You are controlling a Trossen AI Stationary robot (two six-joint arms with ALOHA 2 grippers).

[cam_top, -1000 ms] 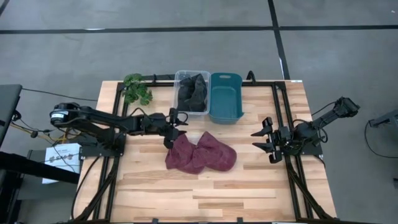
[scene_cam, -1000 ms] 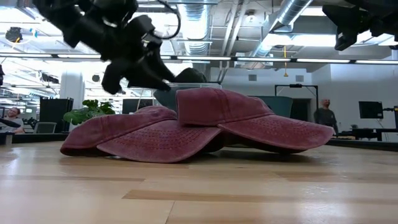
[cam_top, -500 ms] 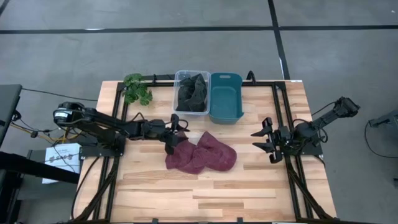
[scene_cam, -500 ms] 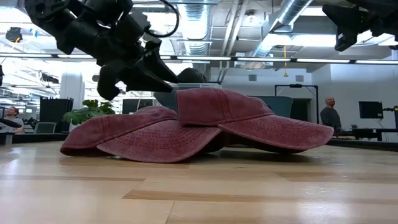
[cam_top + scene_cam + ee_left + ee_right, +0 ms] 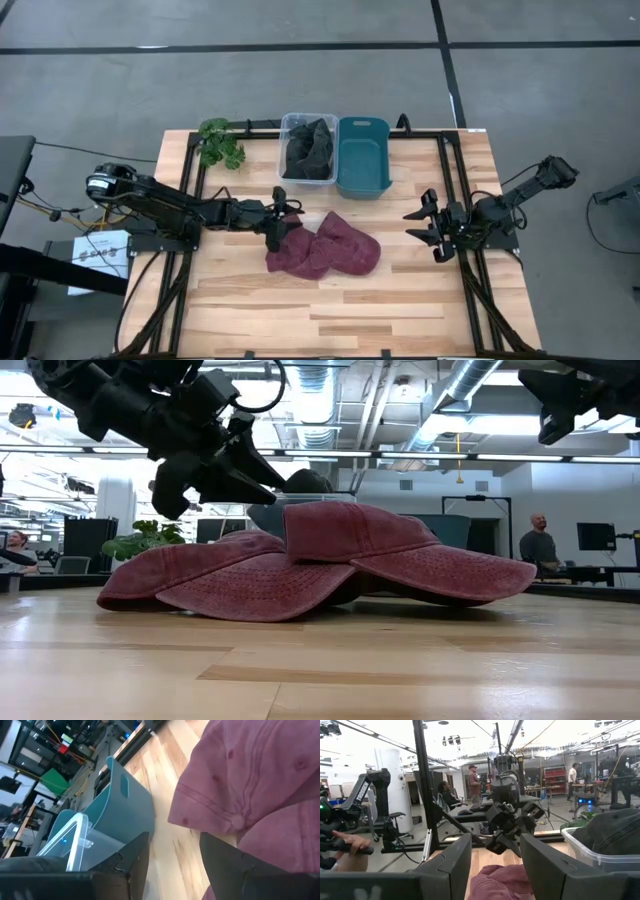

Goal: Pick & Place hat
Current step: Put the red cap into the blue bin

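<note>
my left gripper hangs with fingers apart just beside the maroon hat — its crown lies right ahead of my tips. best to go low, straddle a fold and close firmly. my right gripper waits open, well apart.

Two hats — faded maroon red, tone-on-tone stitching. Tabletop — pale blond wood, striped planks. One bin teal; the other bin clear, holding dark charcoal cloth. Plant green. Both arms black.
</note>
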